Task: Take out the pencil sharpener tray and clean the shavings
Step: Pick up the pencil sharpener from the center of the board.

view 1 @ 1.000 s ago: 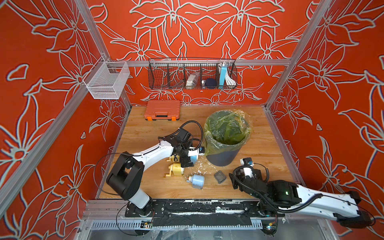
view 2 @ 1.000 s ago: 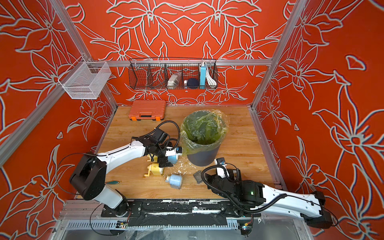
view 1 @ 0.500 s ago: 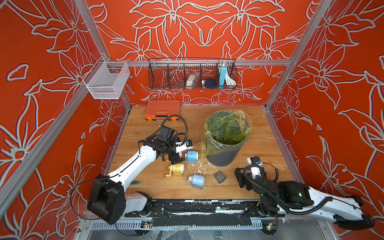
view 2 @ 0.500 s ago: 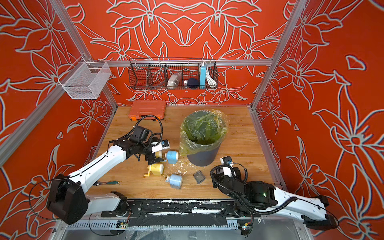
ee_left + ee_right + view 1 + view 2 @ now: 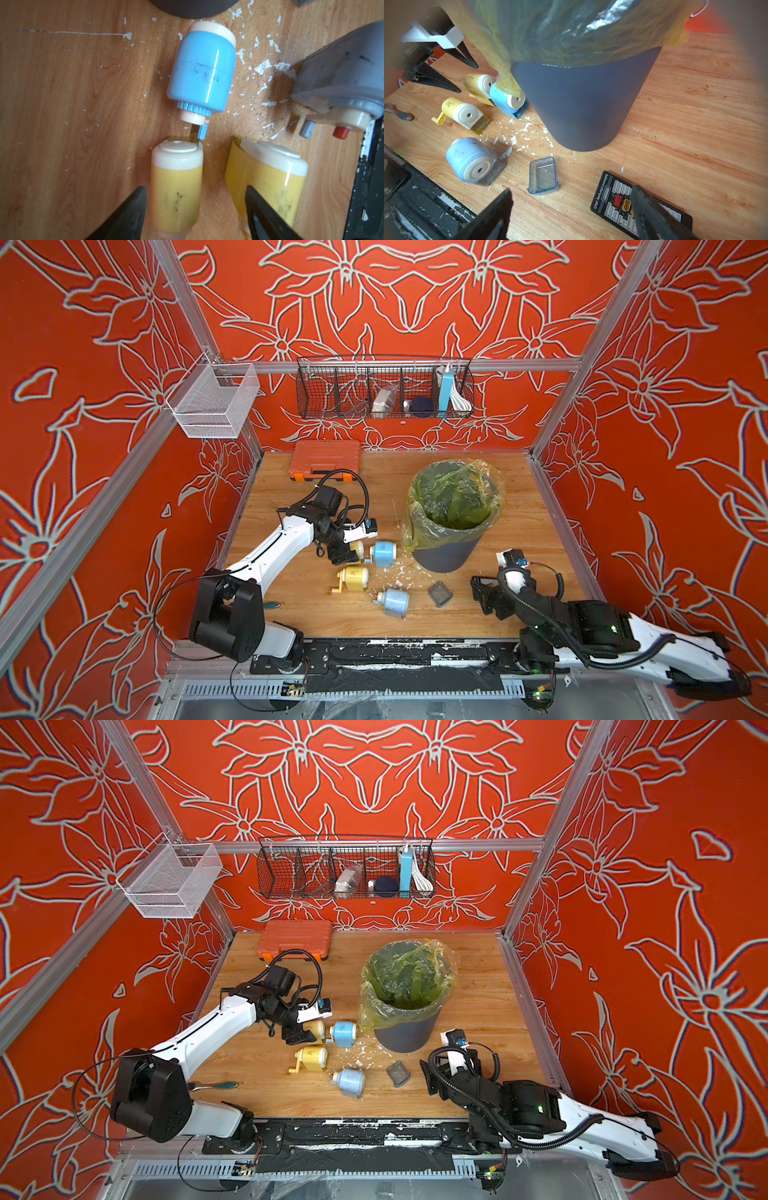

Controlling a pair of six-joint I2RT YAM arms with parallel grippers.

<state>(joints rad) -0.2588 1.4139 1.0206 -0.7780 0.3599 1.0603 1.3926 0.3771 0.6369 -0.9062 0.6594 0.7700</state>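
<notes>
**Bench lot: four sharpeners, one loose tray, scattered shavings**

At the far left a teal-handled tool [image 5: 216,1085] was noted, well apart from the work. Next, the left gripper [image 5: 194,188] was recorded with its jaws apart, held above a yellow sharpener [image 5: 176,187] standing on its base. Neither jaw touched the body. Nothing was judged drawn from it yet.

A second yellow sharpener [image 5: 266,176] was lodged just beside, with one jaw hung over it. If the jaws were lowered as placed, that neighbour could be nudged or pinched. The rounded body could also be rolled out of the grip.

The crank [image 5: 202,133] of a blue sharpener [image 5: 201,70] was found almost against the yellow one's face, so a forward pull would be obstructed. A pale blue sharpener [image 5: 392,602] was listed nearer the front edge.

The shavings [image 5: 399,572] were scattered on the table [image 5: 519,497] between the sharpeners and the bin [image 5: 440,560]. The bin's liner [image 5: 453,497] was draped over its rim. More could be spilt if a tray were tipped short of the rim.

A loose clear tray [image 5: 543,178] was laid open side up, near the right gripper [image 5: 571,188], whose jaws were spread wide on nothing. A black connector board [image 5: 612,197] was lying beneath it.
</notes>
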